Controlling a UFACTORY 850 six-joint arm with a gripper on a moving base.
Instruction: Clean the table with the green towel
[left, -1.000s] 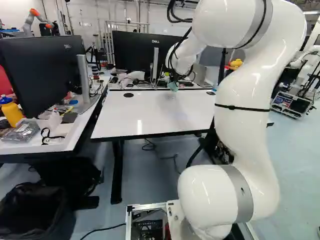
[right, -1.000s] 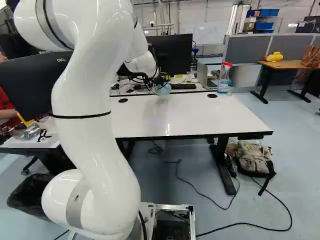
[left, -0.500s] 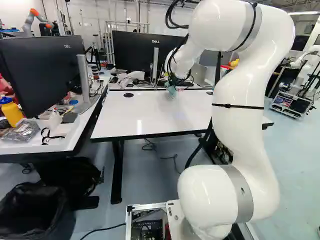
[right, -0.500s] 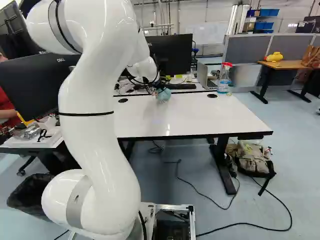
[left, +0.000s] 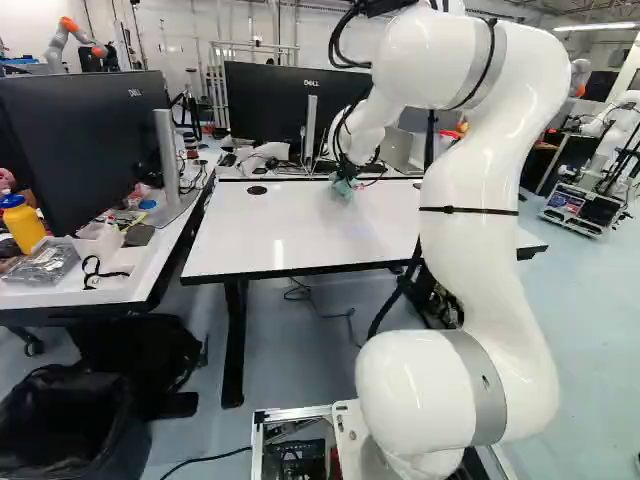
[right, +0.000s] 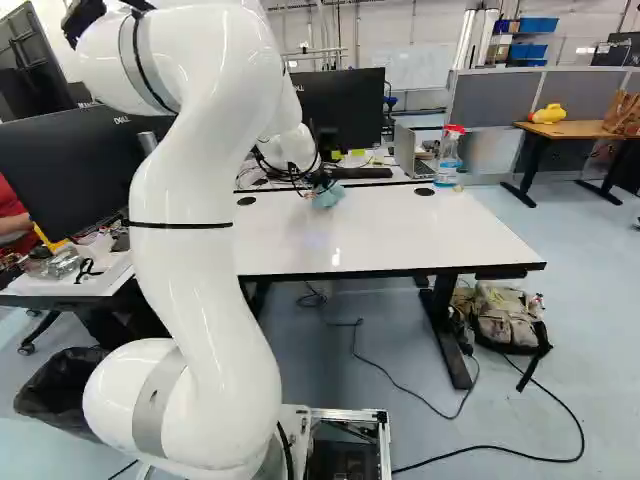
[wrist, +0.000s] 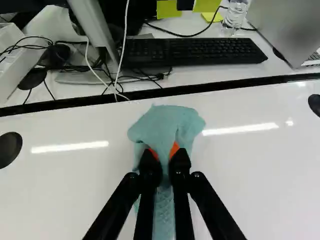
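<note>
Green towel (wrist: 167, 122), 1, pinched betw. the gripper's (left: 346, 172) 2 nearly closed fingers, at white table (right: 400, 235) nr far edge; wide tabletop both sides & twd base. 2 blk caps (right: 246, 201), 1 either side. 1 spray btl (right: 448, 160) nr far R corner. Towel's underside hidden.

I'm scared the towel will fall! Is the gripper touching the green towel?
Touching. The wrist view shows both orange pads of the gripper squeezing the green towel from two sides.

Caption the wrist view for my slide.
Black gripper pinching a green towel over a white table, with a keyboard beyond the table's far edge.
</note>
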